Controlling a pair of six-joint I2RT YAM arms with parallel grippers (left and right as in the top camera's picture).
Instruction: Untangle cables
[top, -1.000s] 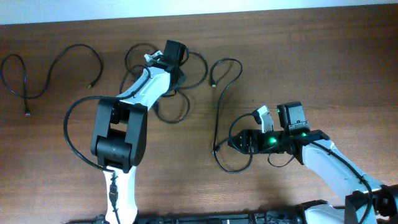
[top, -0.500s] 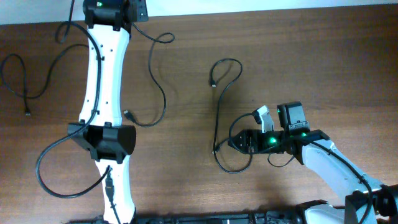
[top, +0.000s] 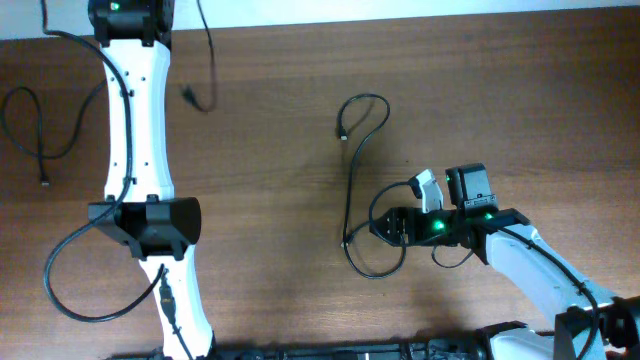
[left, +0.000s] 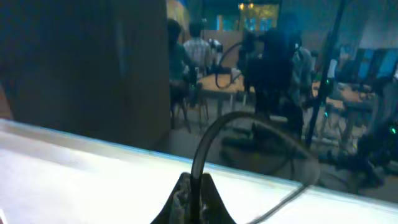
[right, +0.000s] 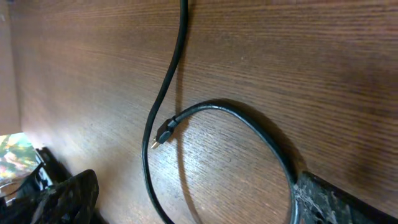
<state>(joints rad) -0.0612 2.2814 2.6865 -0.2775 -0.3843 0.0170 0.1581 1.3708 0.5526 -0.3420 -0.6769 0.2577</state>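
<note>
The left gripper (left: 193, 194), reached out over the far left edge of the wooden desk (top: 270, 200), is clamped tight on a thin black cable (top: 210, 55). In the left wrist view the cord rises from between the closed fingers and arcs over to the right. From overhead, this held cable comes in at the top edge and runs towards the near side. It then hooks back to a small plug (top: 188, 96) that points left and up.

A second cable (top: 348, 200) lies in the middle of the desk with its long axis running far to near. At the far end it curls into a loop and finishes in a small connector (top: 343, 135). At the near end it rounds into another loop just beside the right gripper (top: 378, 228). That gripper points left, low over the desk, with its jaws spread wide and nothing between them. The right wrist view shows the black cord lying flat on the wood grain, with a plug tip (right: 163, 134) pointing down and left.

A third cable (top: 41, 140) lies in loose curves at the far left, its plug (top: 45, 182) towards the near side.
</note>
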